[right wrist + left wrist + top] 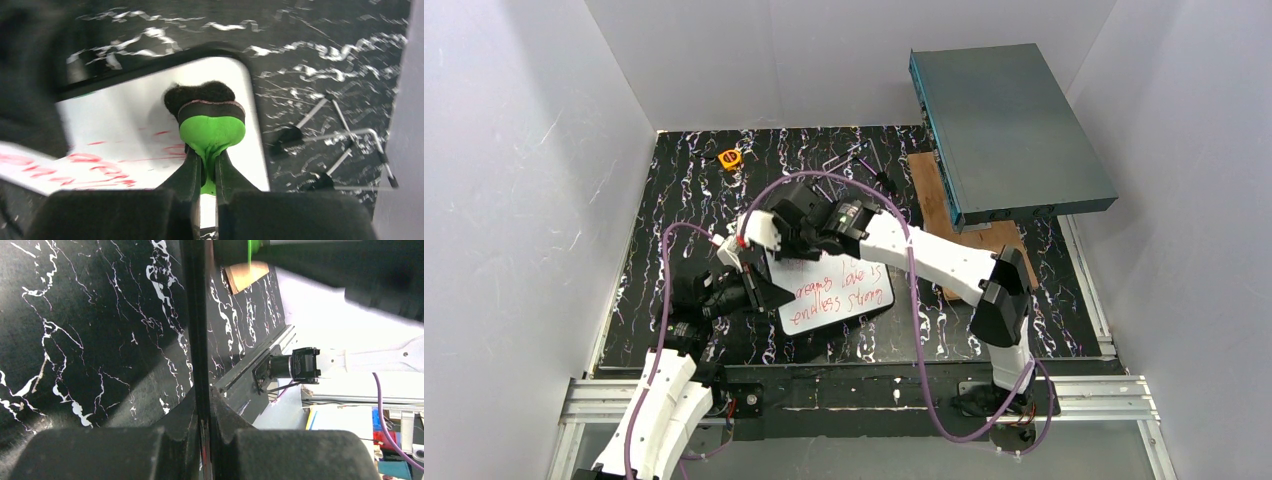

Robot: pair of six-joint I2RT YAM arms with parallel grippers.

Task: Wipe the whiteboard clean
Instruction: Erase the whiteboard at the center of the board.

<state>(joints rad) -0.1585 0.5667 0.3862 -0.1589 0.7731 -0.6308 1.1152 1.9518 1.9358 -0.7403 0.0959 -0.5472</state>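
Note:
The whiteboard is held up tilted above the table, with red handwriting across it. My left gripper is shut on the board's left edge; in the left wrist view the thin black frame runs up between its fingers, with the gripper clamped on it. My right gripper is shut on a green eraser whose black felt pad presses on the whiteboard near a rounded corner. The area around the pad is white with faint red smears.
A large grey-teal metal box sits raised at the back right over a brown wooden board. The wire stand lies loose on the black marbled table beyond the board. A yellow tape measure lies at the back.

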